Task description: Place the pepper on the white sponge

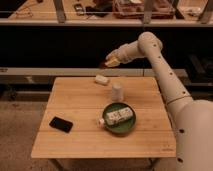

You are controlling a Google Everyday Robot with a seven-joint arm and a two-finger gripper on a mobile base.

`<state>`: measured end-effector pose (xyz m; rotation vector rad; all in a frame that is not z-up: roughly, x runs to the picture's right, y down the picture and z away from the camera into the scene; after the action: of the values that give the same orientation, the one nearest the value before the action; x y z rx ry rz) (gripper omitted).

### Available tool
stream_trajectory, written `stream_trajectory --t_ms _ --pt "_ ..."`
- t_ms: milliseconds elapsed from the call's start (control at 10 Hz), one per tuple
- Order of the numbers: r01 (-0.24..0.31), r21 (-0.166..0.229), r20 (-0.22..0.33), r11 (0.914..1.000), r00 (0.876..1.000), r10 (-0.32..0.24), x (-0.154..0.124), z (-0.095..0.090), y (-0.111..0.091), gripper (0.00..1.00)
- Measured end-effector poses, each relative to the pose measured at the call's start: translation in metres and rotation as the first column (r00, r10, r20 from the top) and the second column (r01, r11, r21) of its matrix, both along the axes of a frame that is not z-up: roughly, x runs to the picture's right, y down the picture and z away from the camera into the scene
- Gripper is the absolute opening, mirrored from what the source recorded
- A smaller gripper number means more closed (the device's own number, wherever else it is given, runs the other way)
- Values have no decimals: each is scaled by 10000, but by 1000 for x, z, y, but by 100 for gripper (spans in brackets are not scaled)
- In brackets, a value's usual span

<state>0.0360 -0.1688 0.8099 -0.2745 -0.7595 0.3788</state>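
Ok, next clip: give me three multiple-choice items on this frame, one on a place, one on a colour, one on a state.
1. Where is the tool?
A. raised in the air near the far edge of the wooden table
B. inside the bowl
C. resting on a flat black phone

2. What colour is the round bowl holding the white labelled bottle?
A. blue
B. green
C. red

3. How is the small white cup?
A. lying on its side
B. standing upright on the table
C. inside the bowl

Answers: 1 A, it hangs clear of the tabletop; 2 B, the rim is green; 3 B, it stands alone behind the bowl.
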Motion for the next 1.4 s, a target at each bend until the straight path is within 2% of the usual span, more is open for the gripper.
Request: stream_trajectory --t_ms 500,700,800,1100,1400 --pt "-63 59 65 10000 10000 63 0 4 0 0" --pt "-369 355 485 9987 9982 352 -14 24 -5 0" --pt "-705 584 818 9958 9945 656 -18 39 -10 0" --pt "-1225 891 1293 9885 9854 1105 -13 69 -13 0" --pt "-1528 538 2030 9868 9693 1390 -9 97 5 0"
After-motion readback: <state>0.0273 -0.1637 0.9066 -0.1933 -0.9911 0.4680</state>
